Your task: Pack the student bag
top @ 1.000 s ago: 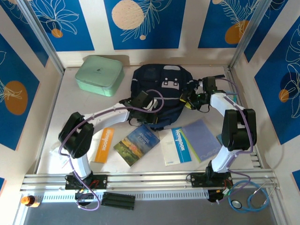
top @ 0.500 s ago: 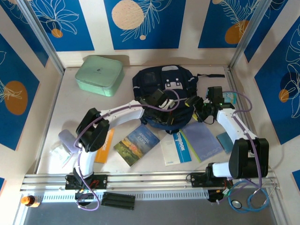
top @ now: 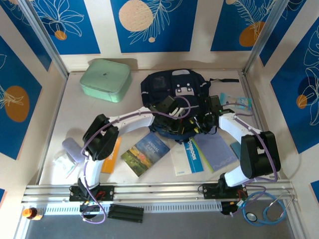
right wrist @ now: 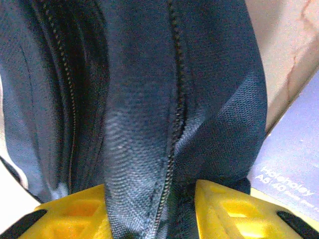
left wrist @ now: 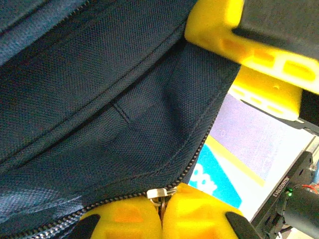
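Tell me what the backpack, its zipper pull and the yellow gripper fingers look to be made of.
The student bag: woven navy synthetic fabric, probably nylon or polyester; coarse weave and stitched seams show. The zipper pull: shiny silver, likely metal. The left gripper fingers: matte yellow plastic, judging by the even colour and dull surface.

The pale worktop (top: 75, 114) carries a mint-green case (top: 105, 79) at its far left corner and the navy student bag (top: 172, 85) at the far middle, the two apart. Along the near side, from left to right, lie a clear packet (top: 64, 163) with a greyish-lilac thing (top: 73, 148) just beside it, an orange booklet (top: 114, 152), a book with a landscape cover (top: 145, 153), a white-and-blue booklet (top: 188, 155) and a lilac notebook (top: 215, 149) touching that booklet's right edge. A teal item (top: 235, 148) lies just right of the notebook, and a teal-and-clear packet rests toward the far right edge.
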You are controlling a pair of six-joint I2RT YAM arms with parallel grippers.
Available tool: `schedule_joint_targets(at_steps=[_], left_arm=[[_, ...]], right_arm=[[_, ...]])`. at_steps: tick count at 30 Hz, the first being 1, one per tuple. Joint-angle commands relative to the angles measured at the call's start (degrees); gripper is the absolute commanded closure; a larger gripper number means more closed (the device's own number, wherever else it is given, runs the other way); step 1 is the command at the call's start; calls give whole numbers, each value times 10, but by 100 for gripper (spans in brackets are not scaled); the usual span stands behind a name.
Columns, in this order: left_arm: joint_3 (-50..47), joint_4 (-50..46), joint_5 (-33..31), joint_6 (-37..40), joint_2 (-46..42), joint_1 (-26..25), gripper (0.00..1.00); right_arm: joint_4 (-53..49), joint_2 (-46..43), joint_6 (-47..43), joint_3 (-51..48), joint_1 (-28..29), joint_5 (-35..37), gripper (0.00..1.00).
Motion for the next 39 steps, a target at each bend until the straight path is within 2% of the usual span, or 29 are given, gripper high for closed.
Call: schedule_joint_targets(at_steps=[1,4,9,29,33,39], left_arm=[[-9,-22,33,10,-19,12,100],[-18,-50,48,49,-34,23,100],[-22,-107,49,104,-48,40,100],[-75,-166,35,169,-88,116,100],[-79,-196,44,212,-86,130,100],[-73,-223,-17,269,-78,155,100]], right_arm=[[1,3,2,-16,4,55,71],[3,3,-10,-21,5,81,80],[3,5,-21,-19,7,105,87],[-7,2,-34,-16,19,147,89],[-8,3,-42,-13,19,148,90],[-9,3,-70,-4,19,161,90]])
